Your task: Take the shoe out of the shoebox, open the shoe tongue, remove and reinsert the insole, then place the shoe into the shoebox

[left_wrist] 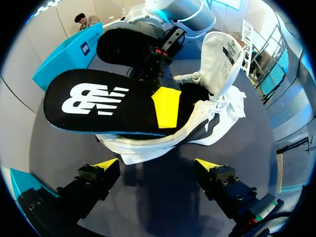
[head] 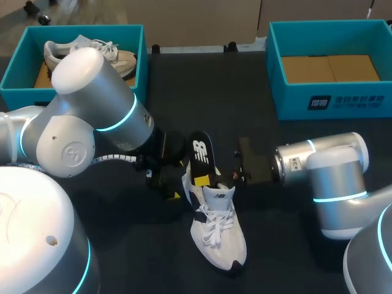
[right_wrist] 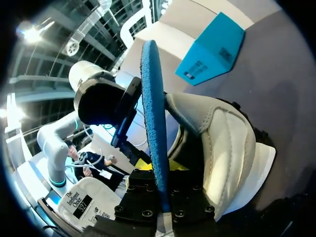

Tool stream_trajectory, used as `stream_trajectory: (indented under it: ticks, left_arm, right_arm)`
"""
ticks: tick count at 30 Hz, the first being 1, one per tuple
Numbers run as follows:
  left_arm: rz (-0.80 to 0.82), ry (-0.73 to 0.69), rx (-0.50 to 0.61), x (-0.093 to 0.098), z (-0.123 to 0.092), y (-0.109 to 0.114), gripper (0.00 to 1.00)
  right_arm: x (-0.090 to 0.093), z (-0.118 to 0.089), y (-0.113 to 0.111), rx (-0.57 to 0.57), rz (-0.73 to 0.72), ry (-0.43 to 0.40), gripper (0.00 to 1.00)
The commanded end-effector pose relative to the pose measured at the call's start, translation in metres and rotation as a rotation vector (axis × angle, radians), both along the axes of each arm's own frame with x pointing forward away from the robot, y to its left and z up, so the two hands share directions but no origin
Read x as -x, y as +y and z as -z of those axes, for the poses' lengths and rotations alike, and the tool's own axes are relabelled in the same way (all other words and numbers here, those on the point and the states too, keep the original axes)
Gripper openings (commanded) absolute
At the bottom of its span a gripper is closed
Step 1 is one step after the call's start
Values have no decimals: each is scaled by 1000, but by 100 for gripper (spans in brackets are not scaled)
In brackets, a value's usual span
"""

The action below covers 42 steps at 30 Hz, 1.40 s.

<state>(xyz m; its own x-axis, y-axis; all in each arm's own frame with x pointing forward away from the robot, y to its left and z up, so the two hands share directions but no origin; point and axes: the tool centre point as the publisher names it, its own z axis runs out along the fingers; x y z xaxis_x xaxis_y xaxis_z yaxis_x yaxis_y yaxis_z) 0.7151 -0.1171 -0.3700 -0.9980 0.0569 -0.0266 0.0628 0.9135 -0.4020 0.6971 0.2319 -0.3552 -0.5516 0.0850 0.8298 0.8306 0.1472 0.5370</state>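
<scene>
A white lace-up shoe (head: 215, 233) lies on the dark table, heel end toward the far side. A black insole (head: 201, 160) sticks up out of its heel opening. My right gripper (head: 228, 179) comes in from the right and is shut on the insole (right_wrist: 153, 113), which runs edge-on between its fingers beside the shoe's (right_wrist: 224, 148) padded collar. In the left wrist view one yellow fingertip (left_wrist: 167, 107) of that gripper presses on the insole (left_wrist: 98, 101). My left gripper (left_wrist: 157, 165) stands open just short of the shoe (left_wrist: 212, 98), at its left side (head: 171, 187), holding nothing.
A teal shoebox (head: 15, 67) at the far left holds a second pale shoe (head: 92, 52). Another teal shoebox (head: 275, 73) at the far right shows only its cardboard floor. Both arms crowd the shoe from either side.
</scene>
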Motion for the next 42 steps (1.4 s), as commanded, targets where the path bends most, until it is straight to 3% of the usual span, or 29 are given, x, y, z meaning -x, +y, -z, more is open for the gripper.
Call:
stream_trajectory:
  ticks: [1,3,17,20,22,31,42]
  left_arm:
    - [0,-2,2,1,1,0,100]
    - [0,-2,2,1,1,0,100]
    - [0,-2,2,1,1,0,100]
    - [0,-2,2,1,1,0,100]
    - [0,-2,2,1,1,0,100]
    - [0,-2,2,1,1,0,100]
    - [0,-2,2,1,1,0,100]
  right_arm:
    - [4,-8,0,7,6,-27,45]
    - [1,-13,2,8,0,-48,48]
    - [-19,-36,9,8,-32,-135,42]
    - [-25,-35,10,-6,-39,-133,29]
    - [-30,-32,11,-13,-40,-121,0]
    - [-32,-13,6,-17,-23,-45,0]
    - [1,3,0,3,21,33,0]
